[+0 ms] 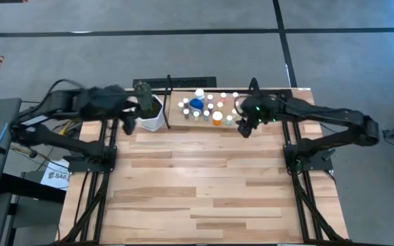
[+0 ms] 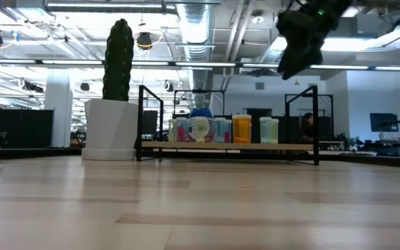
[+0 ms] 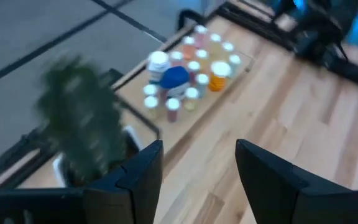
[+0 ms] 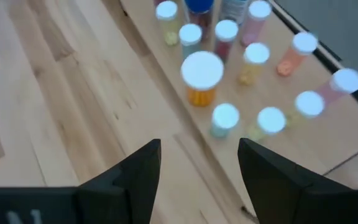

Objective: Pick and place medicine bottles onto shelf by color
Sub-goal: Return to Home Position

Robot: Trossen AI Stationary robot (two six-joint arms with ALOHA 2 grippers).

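the tiny white-capped medicine bottles (image 1: 209,109) stand together on the light wooden shelf with black rails (image 2: 228,146), at the back of the wood-plank counter (image 1: 197,191). the right end effector (image 4: 199,146) hangs high by the shelf's near edge and the left end effector (image 3: 199,149) hangs beside the green cactus in its white pot (image 1: 150,115), both open and empty. to go home well, i think each should lift first, then pull back slowly.

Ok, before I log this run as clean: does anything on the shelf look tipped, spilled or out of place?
Nothing stands out. The bottles stand upright on the shelf, and the cactus pot sits beside it. The left hand and right hand hover open, empty.
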